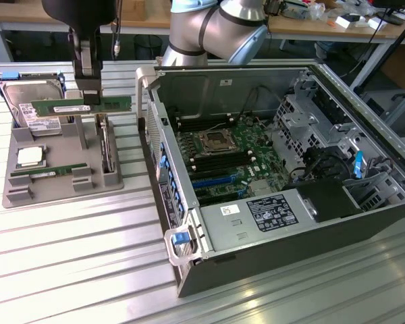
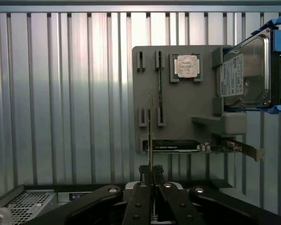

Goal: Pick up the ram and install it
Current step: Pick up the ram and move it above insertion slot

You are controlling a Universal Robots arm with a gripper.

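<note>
We see the gripper [image 1: 89, 94] clamped on the ram [image 1: 115, 103], jaws pressed together on the stick's two flat faces, approx. mid-length. The ram hangs level in the air above the grey tray [image 1: 54, 191], clear of its holders, and just in front of the hard drive [image 1: 27, 108]. In the wrist view the ram [image 2: 150, 131] shows edge-on as a thin line running out from the gripper [image 2: 163, 174], over the tray [image 2: 187, 108].

Handling, as we judge it: very light, stiff but thin, so it won't sag, though it could twist or snap if forced sideways. The faces are smooth and the chips and contact edge are delicate, so the grip belongs on the flat sides near the middle, as it is now, w/ the contact edge left free.

Room: open air around the stick over the tray. A second stick [image 1: 44, 173] and a silver chip [image 1: 30, 156] sit lower down, well apart from it. On the exterior view's right, the upright wall [image 1: 152, 115] of the open computer case [image 1: 364, 223] stands near the stick's end. Inside, the board [image 1: 223, 145] is crowded w/ cables and drive cages on its far side.
</note>
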